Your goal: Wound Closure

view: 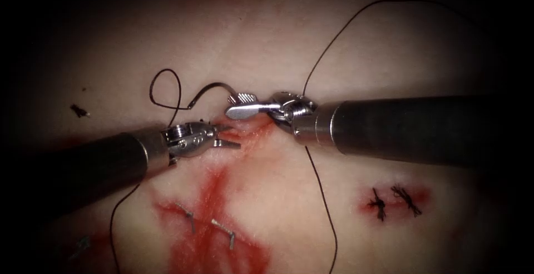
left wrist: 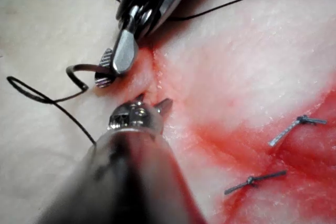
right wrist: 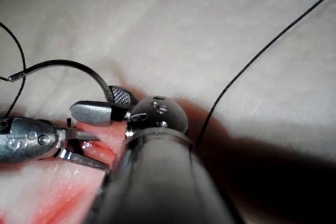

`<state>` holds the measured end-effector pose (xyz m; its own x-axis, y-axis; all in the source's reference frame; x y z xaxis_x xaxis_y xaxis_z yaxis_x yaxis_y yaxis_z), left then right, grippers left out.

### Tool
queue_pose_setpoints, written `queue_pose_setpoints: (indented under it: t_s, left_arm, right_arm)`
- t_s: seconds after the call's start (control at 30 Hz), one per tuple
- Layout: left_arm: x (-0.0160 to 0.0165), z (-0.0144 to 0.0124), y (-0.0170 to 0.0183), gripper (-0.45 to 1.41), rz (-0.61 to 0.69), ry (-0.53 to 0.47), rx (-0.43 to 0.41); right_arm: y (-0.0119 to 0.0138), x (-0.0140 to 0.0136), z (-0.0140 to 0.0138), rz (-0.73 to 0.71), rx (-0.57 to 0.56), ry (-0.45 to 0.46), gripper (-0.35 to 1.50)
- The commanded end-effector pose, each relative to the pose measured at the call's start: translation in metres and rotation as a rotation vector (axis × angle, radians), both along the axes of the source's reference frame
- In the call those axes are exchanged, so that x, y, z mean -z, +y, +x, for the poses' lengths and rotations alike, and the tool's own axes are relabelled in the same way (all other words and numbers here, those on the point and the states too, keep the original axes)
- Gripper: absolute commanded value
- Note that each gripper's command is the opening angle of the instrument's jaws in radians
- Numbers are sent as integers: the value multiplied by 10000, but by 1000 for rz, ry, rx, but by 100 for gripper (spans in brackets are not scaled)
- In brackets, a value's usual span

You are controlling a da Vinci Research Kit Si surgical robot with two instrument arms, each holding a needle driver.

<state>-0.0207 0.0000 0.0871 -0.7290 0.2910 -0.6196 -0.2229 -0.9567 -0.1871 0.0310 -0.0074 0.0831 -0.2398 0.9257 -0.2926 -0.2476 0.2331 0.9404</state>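
Note:
My right tool (view: 238, 104) comes in from the right and is open around the curved needle (view: 214, 85) close to its pointed end. The needle arcs up and left, free of the tissue (view: 311, 196), and its tail end meets the thread (view: 167, 71), which curls in a loop. The same open jaws show in the left wrist view (left wrist: 111, 69) and the right wrist view (right wrist: 107, 104). Just below, my left tool (view: 229, 137) stands open at the top of the cut (view: 253, 132), its tips against the pink lip, holding nothing.
Red fluid (view: 214, 196) runs down the cut, crossed by two pale stitches (view: 225, 232). Two dark knotted stitches (view: 392, 200) sit on the right. A long thread (view: 325, 207) passes behind my right tool's shaft. A cut thread end (view: 79, 110) lies far left.

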Motion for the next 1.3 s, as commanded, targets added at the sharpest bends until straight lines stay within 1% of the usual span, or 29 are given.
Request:
queue_pose_setpoints:
  t_s: [0.03, 0.23, 0.37, 0.43, 0.53, 0.63, 0.7, 0.77, 0.9, 1.03, 1.17, 1.3]
  left_arm:
    - [-6, -6, 1, 46, -1, 0, 0]
    - [-7, -10, -5, 41, -6, 3, 1]
    - [-11, -12, -11, 39, -1, -2, -7]
    - [-13, -12, -13, 39, 1, 4, -13]
    - [-15, -11, -15, 39, 5, 7, -22]
    - [-18, -10, -18, 39, 8, 14, -32]
    - [-20, -10, -21, 39, 9, 17, -37]
    - [-22, -10, -22, 39, 12, 19, -43]
    - [-27, -10, -25, 39, 17, 26, -56]
    - [-32, -9, -29, 39, 28, 32, -59]
    - [-37, -6, -31, 41, 45, 43, -61]
    - [-44, -4, -35, 41, 62, 56, -72]
  right_arm:
    - [5, -7, 3, -81, -1, -32, 148]
    - [26, 3, -1, -288, 13, -101, 148]
    - [42, 18, -1, -464, 23, -168, 148]
    - [47, 26, -2, -537, 27, -192, 148]
    - [51, 37, -4, -690, 64, -254, 148]
    - [50, 47, -3, -774, 155, -323, 148]
    - [48, 52, 0, -844, 242, -380, 148]
    - [44, 55, 4, -907, 318, -401, 148]
    - [35, 58, 14, -1002, 404, -439, 148]
    - [29, 61, 28, -1084, 450, -463, 148]
    - [26, 67, 39, -1146, 458, -479, 148]
    - [28, 74, 47, -1194, 460, -516, 148]
